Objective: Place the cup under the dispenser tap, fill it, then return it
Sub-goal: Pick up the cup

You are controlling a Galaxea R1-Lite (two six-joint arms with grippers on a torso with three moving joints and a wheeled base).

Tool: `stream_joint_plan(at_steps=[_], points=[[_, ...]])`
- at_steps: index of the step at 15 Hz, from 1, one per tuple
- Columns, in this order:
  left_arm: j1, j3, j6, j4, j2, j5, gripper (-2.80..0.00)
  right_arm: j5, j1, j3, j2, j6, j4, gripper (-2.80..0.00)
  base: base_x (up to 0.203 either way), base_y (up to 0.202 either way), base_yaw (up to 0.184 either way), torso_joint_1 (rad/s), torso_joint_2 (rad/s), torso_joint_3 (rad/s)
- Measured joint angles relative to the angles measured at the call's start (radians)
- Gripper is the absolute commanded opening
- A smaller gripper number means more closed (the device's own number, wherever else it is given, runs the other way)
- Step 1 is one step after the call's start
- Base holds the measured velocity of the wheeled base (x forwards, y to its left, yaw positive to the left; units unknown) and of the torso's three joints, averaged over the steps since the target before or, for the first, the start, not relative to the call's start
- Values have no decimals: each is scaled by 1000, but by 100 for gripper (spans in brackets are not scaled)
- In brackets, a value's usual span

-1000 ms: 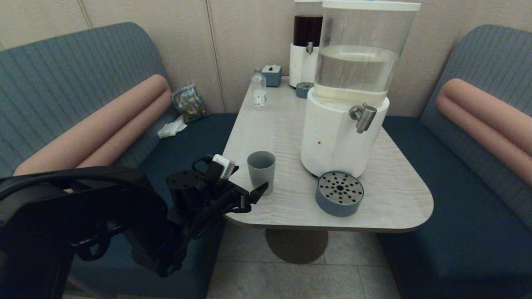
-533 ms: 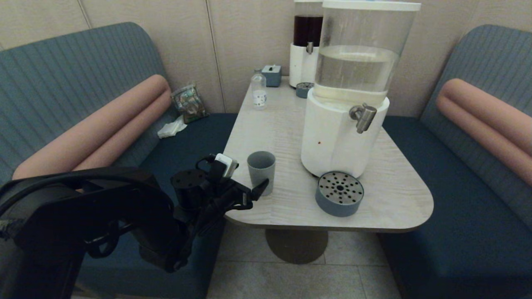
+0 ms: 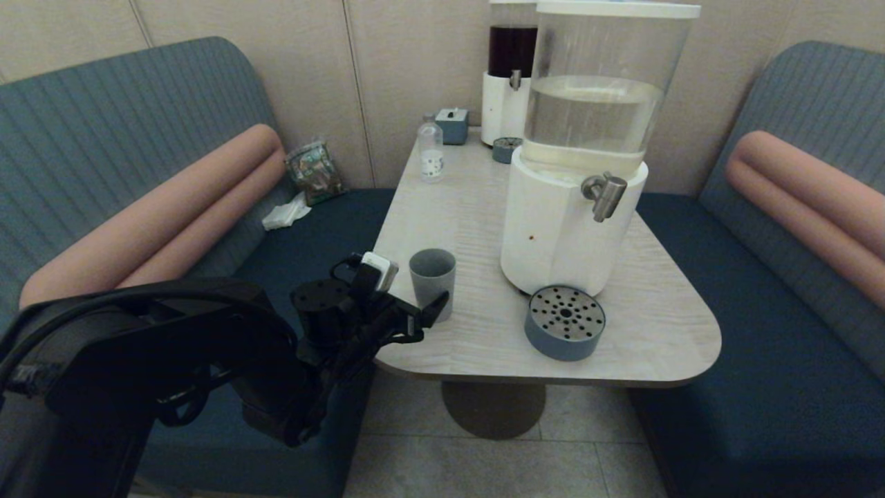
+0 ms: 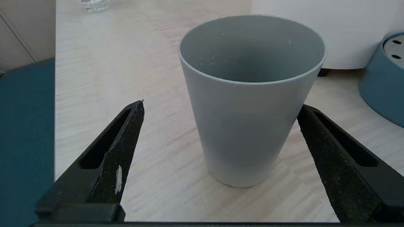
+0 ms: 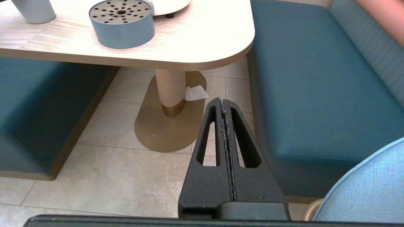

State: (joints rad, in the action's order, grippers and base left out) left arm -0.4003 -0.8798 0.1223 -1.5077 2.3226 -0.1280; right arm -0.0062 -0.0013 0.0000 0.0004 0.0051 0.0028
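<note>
The grey-blue cup [image 3: 433, 282] stands upright on the table's near left part, left of the big dispenser's white base [image 3: 553, 235]. My left gripper [image 3: 425, 308] is open at the table's left front edge, a finger on each side of the cup [image 4: 249, 110]. In the left wrist view one finger keeps a wide gap and the other finger [image 4: 318, 138] is very close to the cup's wall. The brushed-metal dispenser tap [image 3: 605, 195] juts out above the perforated round tray [image 3: 565, 322]. My right gripper [image 5: 222, 102] is shut on nothing, low beside the table above the floor.
At the back of the table [image 3: 657, 346] stand a small clear bottle [image 3: 431, 155], a little blue box [image 3: 453, 124] and a slim dark-tank dispenser [image 3: 510, 76]. Blue benches flank both sides. A tissue [image 5: 195, 93] lies by the table foot.
My left gripper has moved slightly forward, so its open fingers now reach round the cup. The cup has shifted a touch to the left.
</note>
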Motion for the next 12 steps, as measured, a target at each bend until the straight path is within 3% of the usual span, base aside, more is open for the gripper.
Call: stream_joint_plan(at_steps=[2, 3, 12], points=[[-2, 0, 3, 0, 2, 1, 0, 0, 0, 0, 0, 0, 0, -280, 0, 0, 0, 0, 0, 0], [-3, 0, 4, 0, 3, 10, -280, 0, 0, 0, 0, 0, 0, -280, 0, 0, 0, 0, 0, 0], [-5, -1, 6, -12, 4, 20, -280, 0, 0, 0, 0, 0, 0, -280, 0, 0, 0, 0, 0, 0]])
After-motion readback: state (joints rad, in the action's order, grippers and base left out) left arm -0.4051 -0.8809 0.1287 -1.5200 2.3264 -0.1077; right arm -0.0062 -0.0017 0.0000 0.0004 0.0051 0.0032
